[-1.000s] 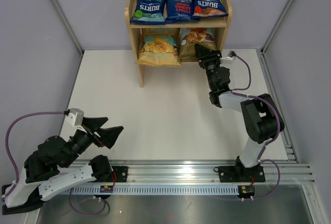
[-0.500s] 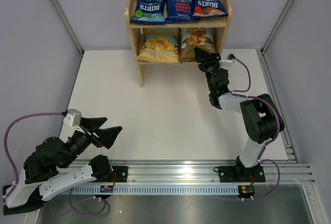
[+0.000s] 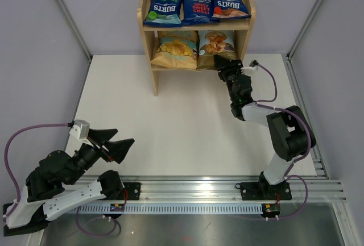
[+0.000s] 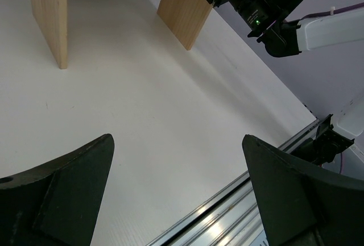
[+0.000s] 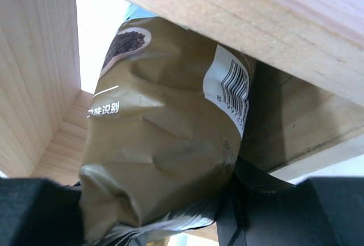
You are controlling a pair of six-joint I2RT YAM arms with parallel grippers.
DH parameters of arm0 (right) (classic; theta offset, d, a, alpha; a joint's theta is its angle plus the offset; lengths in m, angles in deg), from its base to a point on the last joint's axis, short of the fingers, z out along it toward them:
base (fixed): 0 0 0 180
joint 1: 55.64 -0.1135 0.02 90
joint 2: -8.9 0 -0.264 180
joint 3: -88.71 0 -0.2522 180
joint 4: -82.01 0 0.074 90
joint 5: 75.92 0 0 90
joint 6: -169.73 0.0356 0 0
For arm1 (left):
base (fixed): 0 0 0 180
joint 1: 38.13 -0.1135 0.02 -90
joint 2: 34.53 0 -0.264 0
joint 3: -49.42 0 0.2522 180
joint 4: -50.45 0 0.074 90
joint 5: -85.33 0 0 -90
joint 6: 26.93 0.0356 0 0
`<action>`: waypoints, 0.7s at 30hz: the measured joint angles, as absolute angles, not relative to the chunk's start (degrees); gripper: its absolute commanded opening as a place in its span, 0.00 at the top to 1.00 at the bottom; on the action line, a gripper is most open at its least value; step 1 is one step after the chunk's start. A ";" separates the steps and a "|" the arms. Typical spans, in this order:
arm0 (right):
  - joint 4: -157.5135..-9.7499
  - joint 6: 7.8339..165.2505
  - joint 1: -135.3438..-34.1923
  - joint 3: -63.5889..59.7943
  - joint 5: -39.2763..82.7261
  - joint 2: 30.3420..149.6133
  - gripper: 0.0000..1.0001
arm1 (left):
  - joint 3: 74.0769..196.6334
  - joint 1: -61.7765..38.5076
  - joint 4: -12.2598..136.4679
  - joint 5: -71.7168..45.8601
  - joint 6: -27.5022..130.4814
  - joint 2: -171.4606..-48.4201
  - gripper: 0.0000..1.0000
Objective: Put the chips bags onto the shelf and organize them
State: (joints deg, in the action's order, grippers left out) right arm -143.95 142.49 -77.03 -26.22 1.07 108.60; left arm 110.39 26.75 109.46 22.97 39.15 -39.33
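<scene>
At the near-left corner the left gripper (image 3: 126, 137) hangs wide open and empty. On the shelf (image 3: 146, 33) at the far edge, three Burts bags (image 3: 198, 5) line the top. Below, the tan bag (image 3: 175, 51) sits beside the light-blue-and-brown bag (image 3: 216, 42), which now stands straighter, its lower end pinched in the right gripper (image 3: 222, 64).

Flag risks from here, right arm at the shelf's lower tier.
1. The right gripper has its jaws around the light-blue-and-brown bag at its bottom edge; on release the bag may slump forward off the lower tier.
2. The gripper sits close to the right panel of the shelf; a careless retreat could knock it and topple the tan bag.
</scene>
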 measured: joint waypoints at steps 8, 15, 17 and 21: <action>-137.33 142.01 -77.03 -26.77 1.61 104.73 0.27 | 110.39 26.75 109.48 22.97 39.15 -39.22 0.01; -133.46 141.92 -77.03 -27.51 1.79 102.04 0.20 | 110.39 26.75 109.48 22.99 39.13 -38.72 0.01; -132.32 142.12 -77.03 -27.58 2.05 101.25 0.13 | 110.39 26.75 109.46 23.01 39.13 -38.54 0.01; -130.73 142.27 -77.03 -27.95 3.06 99.59 0.05 | 110.39 26.75 109.51 23.06 39.13 -38.37 0.01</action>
State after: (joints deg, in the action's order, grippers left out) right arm -130.73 142.27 -77.03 -27.95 3.06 99.59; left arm 110.39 26.75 109.51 23.06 39.13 -38.37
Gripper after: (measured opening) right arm 0.930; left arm 0.988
